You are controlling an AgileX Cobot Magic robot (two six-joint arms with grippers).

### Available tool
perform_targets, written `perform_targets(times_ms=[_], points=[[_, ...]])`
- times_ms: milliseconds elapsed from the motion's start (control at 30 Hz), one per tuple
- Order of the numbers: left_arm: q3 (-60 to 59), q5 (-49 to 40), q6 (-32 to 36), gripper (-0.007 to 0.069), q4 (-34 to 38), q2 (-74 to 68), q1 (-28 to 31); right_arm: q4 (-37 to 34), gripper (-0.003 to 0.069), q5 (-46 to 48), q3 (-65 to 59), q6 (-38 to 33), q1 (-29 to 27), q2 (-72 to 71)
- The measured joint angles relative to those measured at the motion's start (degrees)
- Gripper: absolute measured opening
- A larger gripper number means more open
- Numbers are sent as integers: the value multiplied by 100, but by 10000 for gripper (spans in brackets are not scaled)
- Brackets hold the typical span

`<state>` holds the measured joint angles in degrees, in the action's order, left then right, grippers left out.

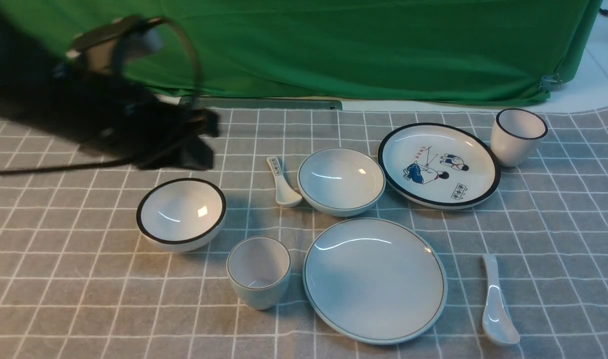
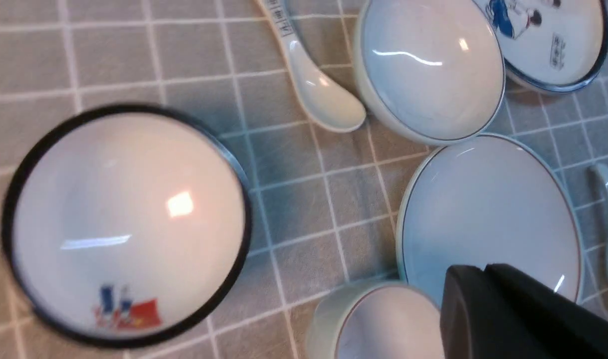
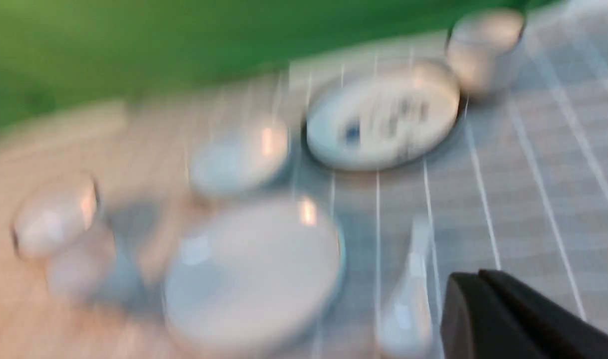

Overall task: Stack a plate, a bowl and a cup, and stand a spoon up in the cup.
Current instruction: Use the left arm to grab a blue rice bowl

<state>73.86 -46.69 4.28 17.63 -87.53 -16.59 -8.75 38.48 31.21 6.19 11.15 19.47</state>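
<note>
The plain pale plate [image 1: 374, 279] lies at the front centre of the checked cloth. The pale bowl [image 1: 341, 180] sits just behind it and the small pale cup [image 1: 259, 271] stands upright to the plate's left. The long white spoon [image 1: 496, 304] lies right of the plate. My left gripper [image 1: 201, 142] is a dark blur above the cloth at the back left. In the left wrist view it [image 2: 485, 269] is shut and empty above the plate [image 2: 488, 209] and cup [image 2: 378, 324]. My right gripper [image 3: 479, 275] is shut and empty beside the spoon [image 3: 408, 299] in a blurred view, and is outside the front view.
A black-rimmed bowl [image 1: 181, 213] sits at the left and a small printed spoon [image 1: 282, 182] lies beside the pale bowl. A cartoon plate [image 1: 438, 164] and a black-rimmed cup [image 1: 517, 135] stand at the back right. A green curtain [image 1: 333, 45] hangs behind the table.
</note>
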Motion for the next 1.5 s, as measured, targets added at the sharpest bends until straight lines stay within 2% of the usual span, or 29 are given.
perform_targets(times_ms=[67, 267, 500, 633, 700, 800, 833, 900, 1067, 1100, 1167, 1333, 1500], points=[[440, -166, -177, 0, -244, -311, -270, 160, 22, 814, 484, -257, 105, 558], [1795, -575, -313, 0, -410, -1459, -789, 532, 22, 2150, 1262, -579, 163, 2078], [3549, -1012, -330, 4, -621, -2906, -870, 550, 22, 2122, 1346, -619, 184, 2548], [4146, -992, -342, 45, -1000, -3523, -870, 554, 22, 1949, 1360, -668, 206, 2548], [4288, -941, -372, 81, -1234, -3738, -870, 554, 22, 1933, 1360, -668, 213, 2548], [4353, -851, -665, 210, -1687, -4120, -863, 554, 22, 1915, 1360, -668, 213, 2548], [4353, -844, -665, 219, -1687, -4137, -863, 554, 22, 1908, 1360, -668, 213, 2548], [4353, -709, -755, 329, -1795, -4294, -863, 554, 22, 1840, 1360, -668, 213, 2548], [4353, -346, -708, 528, -1528, -4436, -863, 554, 22, 1737, 1360, -718, 213, 2548], [4353, -337, -708, 528, -1532, -4437, -863, 554, 22, 1737, 1360, -725, 213, 2548], [4353, -204, -665, 574, -1465, -4516, -863, 554, 22, 1726, 1360, -845, 213, 2548], [4353, -87, -656, 562, -1436, -4714, -863, 554, 24, 1688, 1360, -907, 213, 2548], [4353, -48, -656, 463, -1341, -4926, -863, 554, 32, 1679, 1360, -1020, 213, 2548]])
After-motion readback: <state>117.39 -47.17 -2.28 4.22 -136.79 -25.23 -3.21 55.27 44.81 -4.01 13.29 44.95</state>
